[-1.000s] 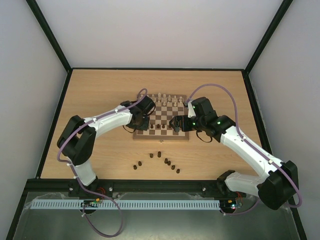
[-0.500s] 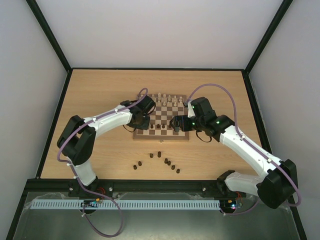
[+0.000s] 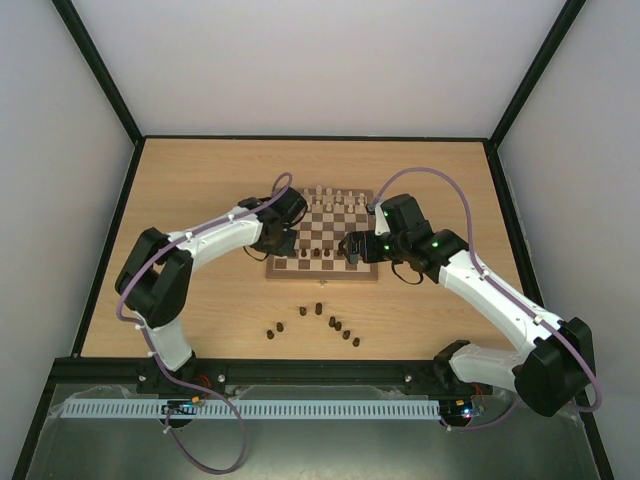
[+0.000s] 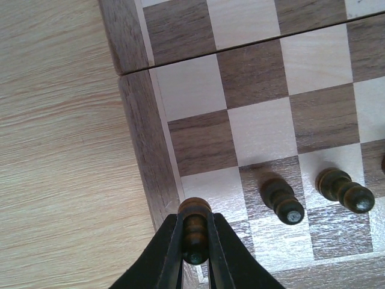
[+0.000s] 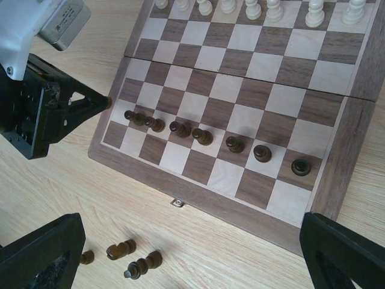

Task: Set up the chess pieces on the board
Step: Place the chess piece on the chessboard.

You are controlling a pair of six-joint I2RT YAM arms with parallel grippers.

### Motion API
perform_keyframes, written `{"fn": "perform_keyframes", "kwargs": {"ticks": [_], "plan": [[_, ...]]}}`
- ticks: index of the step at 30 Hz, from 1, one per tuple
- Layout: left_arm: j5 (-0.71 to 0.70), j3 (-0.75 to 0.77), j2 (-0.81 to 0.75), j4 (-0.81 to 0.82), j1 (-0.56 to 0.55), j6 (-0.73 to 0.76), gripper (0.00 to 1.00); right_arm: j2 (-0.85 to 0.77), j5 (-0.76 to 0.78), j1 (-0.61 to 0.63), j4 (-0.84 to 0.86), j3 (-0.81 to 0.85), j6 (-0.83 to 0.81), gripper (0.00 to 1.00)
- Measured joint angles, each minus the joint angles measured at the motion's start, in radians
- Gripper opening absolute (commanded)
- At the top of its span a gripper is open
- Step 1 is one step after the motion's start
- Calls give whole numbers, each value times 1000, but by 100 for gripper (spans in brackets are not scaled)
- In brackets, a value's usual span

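One dark pawn (image 4: pixel 195 212) is being pinched firmly between the fingers of the left claw (image 4: pixel 195 227), hanging just over the left border of the board (image 4: pixel 139 138), beside the near-left corner squares. It is sitting roughly upright, its long axis close to vertical, wide base pointing down and head up toward the wrist, likely so it can be lowered straight onto a square. The bare square just beside it, at the left end of the pawn row (image 5: pixel 201 136), is looking like the target. That row's pawns are standing upright along the second near rank. The right claw (image 5: pixel 192 257) is hovering spread wide with nothing in it, above the board's near part, probably waiting out of the way. Cream pieces (image 5: pixel 274 9) are lining the far edge, while loose dark pieces (image 3: pixel 335 325) are lying on the surface (image 4: pixel 54 150)
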Motion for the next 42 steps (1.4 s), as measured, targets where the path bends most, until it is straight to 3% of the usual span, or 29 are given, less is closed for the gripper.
{"fn": "perform_keyframes", "kwargs": {"ticks": [25,42], "plan": [[21,18,71,13,5,10,5,0,-14,0,0,0,0,99],[25,24,73,13,5,13,24,0,-18,0,0,0,0,99]]}}
